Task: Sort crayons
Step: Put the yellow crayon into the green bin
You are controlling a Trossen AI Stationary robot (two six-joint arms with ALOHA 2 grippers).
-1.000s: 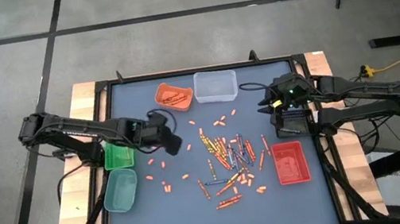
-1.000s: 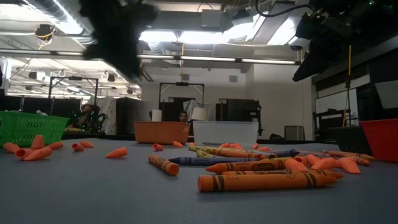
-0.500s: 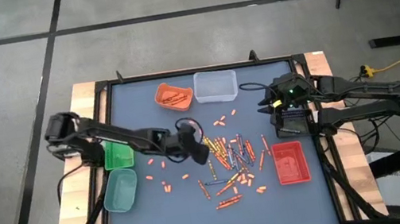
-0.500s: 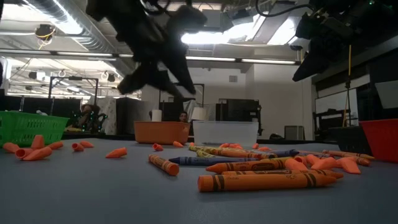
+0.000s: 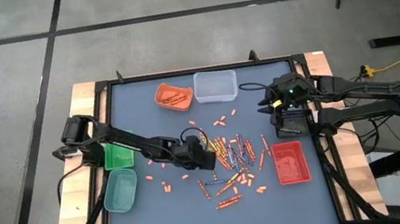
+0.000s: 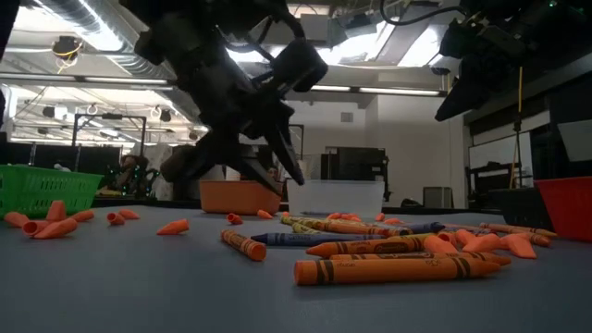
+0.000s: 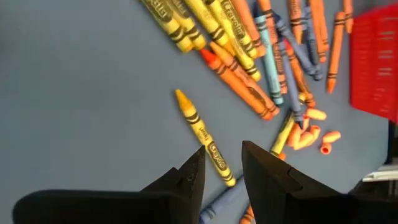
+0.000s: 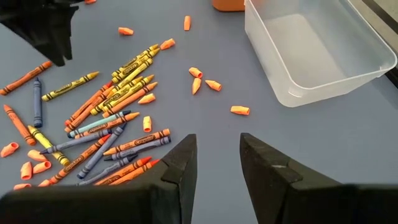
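Note:
Several crayons (image 5: 228, 160) in orange, yellow and blue lie loose in a pile on the blue table top, right of centre, each flat on its side. My left gripper (image 5: 206, 162) hangs open just above the pile's left edge, slanting down. In the left wrist view a single yellow crayon (image 7: 202, 135) lies on the table below the gap between the fingers (image 7: 222, 160), untouched. My right gripper (image 8: 216, 148) waits open above the table's right side, holding nothing.
An orange tray (image 5: 173, 95) and a clear tray (image 5: 215, 85) stand at the far edge. A green basket (image 5: 117, 155) and a pale green tray (image 5: 120, 190) stand at the left, a red tray (image 5: 290, 162) at the right. Short orange stubs (image 5: 161, 164) lie scattered about.
My left gripper has swung from beside the green basket toward the table's right, down to the crayon pile, rolling its wrist and tipping more steeply down on the way. Its fingers have stayed open. No crayon has moved.

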